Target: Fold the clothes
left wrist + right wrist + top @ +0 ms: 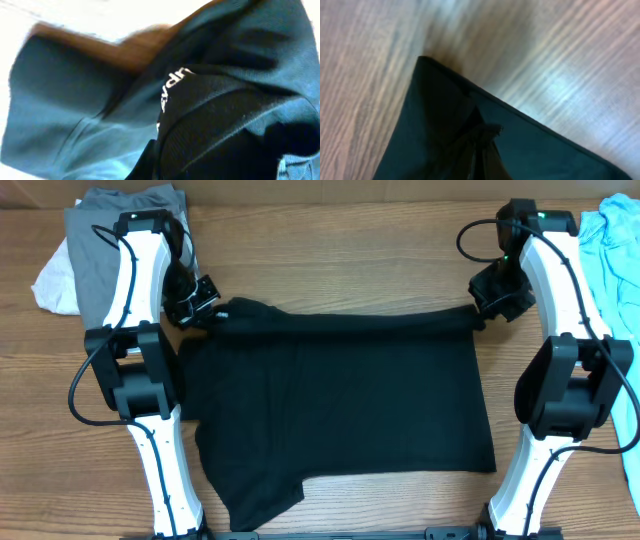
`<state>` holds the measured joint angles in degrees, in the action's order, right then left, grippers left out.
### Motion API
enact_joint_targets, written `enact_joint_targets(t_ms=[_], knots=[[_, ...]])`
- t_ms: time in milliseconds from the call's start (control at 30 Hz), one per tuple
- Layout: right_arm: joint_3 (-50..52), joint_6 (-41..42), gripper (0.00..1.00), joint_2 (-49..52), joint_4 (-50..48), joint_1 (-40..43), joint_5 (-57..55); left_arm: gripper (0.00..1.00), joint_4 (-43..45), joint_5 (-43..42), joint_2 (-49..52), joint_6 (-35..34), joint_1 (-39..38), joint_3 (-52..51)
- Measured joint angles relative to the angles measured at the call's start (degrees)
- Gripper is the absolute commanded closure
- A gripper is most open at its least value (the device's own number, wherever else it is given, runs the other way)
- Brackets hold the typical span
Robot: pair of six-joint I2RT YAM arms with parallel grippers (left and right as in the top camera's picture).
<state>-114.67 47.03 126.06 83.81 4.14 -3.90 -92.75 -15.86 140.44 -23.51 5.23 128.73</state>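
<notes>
Starting at your far left in the overhead view, a white garment [55, 280] lies crumpled at the table [340, 250] edge. A grey garment [105, 225] is beside it, and its near part is covered by the left arm. The grey one lies close to the work.

The left gripper [203, 308] sits at the far left corner of the black shirt [340, 400], clamped tight on a bunch of that cloth. From the left wrist, dark fabric fills nearly the whole view. Only some white lettering [175, 82] stands out, too blurred and tilted to read. The fingers themselves are lost in the cloth.

The shirt lies flat across the middle of the table, its far edge drawn in a line between the two grippers. The left arm overlaps its left edge. At the near left a flap of it runs towards the bottom of the view, where its outline is hard to make out.

The right gripper [487, 308] is closed on the far right corner. From the right wrist you see the cloth puckered into a pinch low in the view, with bare wood around it.

At your far right a light blue garment [612, 250] is cut off by the picture's edge and partly hidden behind the right arm.
</notes>
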Motion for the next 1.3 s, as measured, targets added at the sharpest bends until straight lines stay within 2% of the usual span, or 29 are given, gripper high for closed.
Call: enact_joint_targets(t_ms=[233,500,667,1067,1300], knots=[[0.0,2.9,0.96,-1.4,3.9,0.0,0.0,0.96,-3.8,4.7,0.0,0.0,0.0,0.0],[0.0,5.5,0.96,-2.1,6.8,0.0,-1.7,0.96,-3.9,6.4,0.0,0.2,0.0,-0.3],[0.0,5.7,0.96,-2.1,7.3,-0.1,-2.2,0.96,-3.9,7.9,-0.3,0.2,0.0,-3.9],[9.2,5.5,0.96,-2.5,2.4,-0.2,-1.9,0.96,-3.9,11.5,-4.2,0.2,0.0,-8.4],[13.6,5.4,0.96,-2.5,-1.5,-0.5,-1.5,0.96,-3.7,14.3,-4.5,0.0,0.0,-17.5]])
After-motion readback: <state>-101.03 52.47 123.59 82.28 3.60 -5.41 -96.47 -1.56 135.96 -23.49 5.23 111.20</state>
